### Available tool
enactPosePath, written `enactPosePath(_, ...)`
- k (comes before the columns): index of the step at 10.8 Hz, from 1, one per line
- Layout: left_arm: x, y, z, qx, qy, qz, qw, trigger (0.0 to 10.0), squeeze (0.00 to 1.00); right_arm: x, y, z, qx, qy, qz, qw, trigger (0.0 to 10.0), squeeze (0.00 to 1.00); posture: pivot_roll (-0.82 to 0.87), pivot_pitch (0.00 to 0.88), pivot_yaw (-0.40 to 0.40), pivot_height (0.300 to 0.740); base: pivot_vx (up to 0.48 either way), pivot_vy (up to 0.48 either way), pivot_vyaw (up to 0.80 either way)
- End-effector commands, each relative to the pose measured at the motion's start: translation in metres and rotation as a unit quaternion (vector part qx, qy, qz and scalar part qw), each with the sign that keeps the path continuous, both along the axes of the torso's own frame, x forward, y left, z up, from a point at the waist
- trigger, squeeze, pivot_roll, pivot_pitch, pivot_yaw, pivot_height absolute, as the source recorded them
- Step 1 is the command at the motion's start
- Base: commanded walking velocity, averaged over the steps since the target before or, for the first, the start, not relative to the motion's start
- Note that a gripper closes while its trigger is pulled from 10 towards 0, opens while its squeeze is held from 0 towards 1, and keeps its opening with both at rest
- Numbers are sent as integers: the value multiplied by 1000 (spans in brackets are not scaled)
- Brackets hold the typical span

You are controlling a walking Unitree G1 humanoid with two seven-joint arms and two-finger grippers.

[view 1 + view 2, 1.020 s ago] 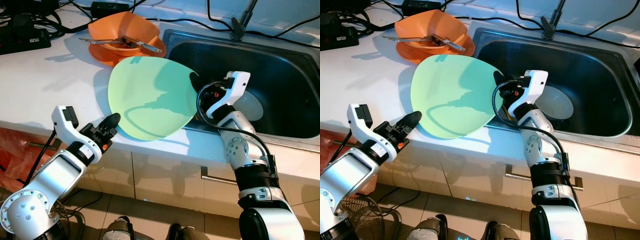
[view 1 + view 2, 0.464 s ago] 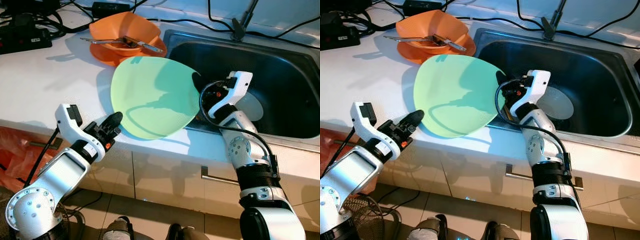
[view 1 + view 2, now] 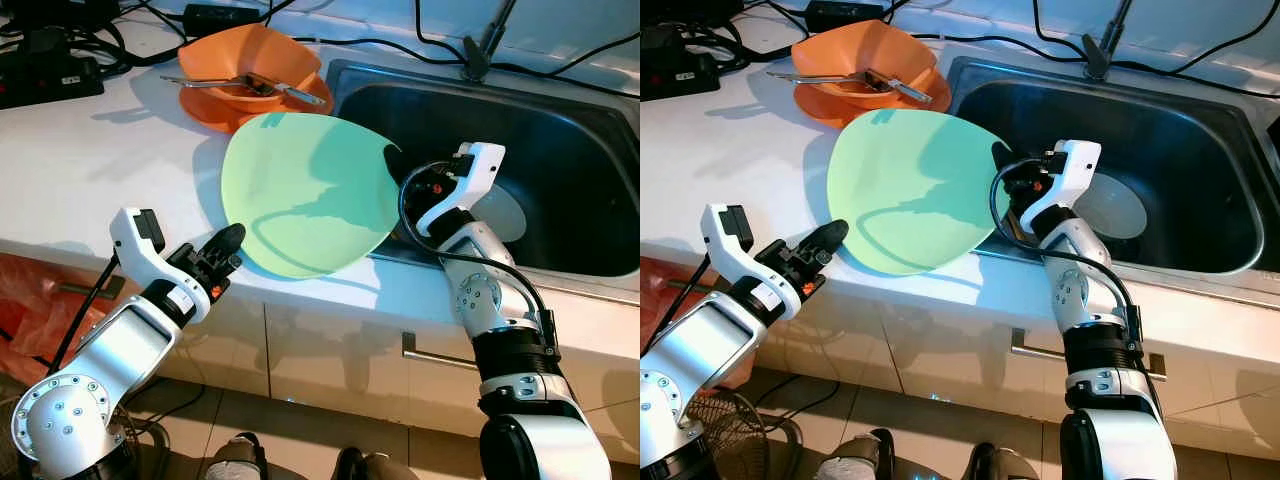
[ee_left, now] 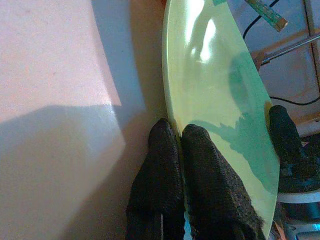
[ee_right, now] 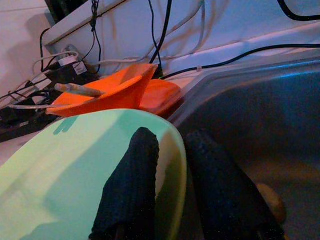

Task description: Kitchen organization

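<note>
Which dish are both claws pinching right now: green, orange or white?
The large green plate, tilted over the counter edge beside the sink. The left claw and right claw grip opposite rims. The orange dishes hold utensils; the white plate lies in the sink.

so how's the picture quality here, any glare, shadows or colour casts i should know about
Left eye view: sharp, evenly lit; the right arm throws dark shadows across the green plate, and the sink basin is dim. Left wrist view: strong pink-orange cast, white glare patches on the plate, left gripper fingers soft at close range. Right wrist view: bluish tint, right gripper fingers dark and slightly blurred.
</note>
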State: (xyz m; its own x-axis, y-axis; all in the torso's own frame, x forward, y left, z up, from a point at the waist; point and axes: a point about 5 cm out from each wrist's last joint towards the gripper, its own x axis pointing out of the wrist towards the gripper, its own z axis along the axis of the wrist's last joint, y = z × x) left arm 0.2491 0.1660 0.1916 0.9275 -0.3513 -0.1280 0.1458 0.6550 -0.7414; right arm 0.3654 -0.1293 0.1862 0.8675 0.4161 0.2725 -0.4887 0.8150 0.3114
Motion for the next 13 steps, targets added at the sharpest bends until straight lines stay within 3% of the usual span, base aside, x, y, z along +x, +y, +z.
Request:
enactPosePath(1,0,-9,-11,16,31,-28,999,10000,0,2,-3,2,11,5,-6,1000,9725,0,158,179,-81,740,0,0,0)
enactPosePath(5,0,-9,-11,16,31,-28,999,10000,0,2,-3,2,11,5,-6,1000,9725,0,158,179,-81,740,0,0,0)
enactPosePath(6,4,-12,-8,40,16,-32,999,10000,0,3,-4,1,15,16,-8,1000,10000,0,154,172,-80,740,0,0,0)
enactPosePath(7,4,-13,-7,49,11,-33,998,10000,1000,3,-5,0,17,21,-9,1000,10000,0,155,173,-80,740,0,0,0)
enactPosePath(11,5,-12,-7,49,3,-31,998,10000,1000,3,-4,0,18,25,-9,1000,10000,0,155,175,-81,740,0,0,0)
enactPosePath(12,6,-12,-8,52,2,-30,998,10000,125,3,-4,0,19,26,-9,999,10000,0,154,174,-81,740,0,0,0)
enactPosePath(13,6,-12,-8,53,2,-29,998,10000,0,4,-5,0,21,27,-10,999,10000,0,154,174,-82,740,0,0,0)
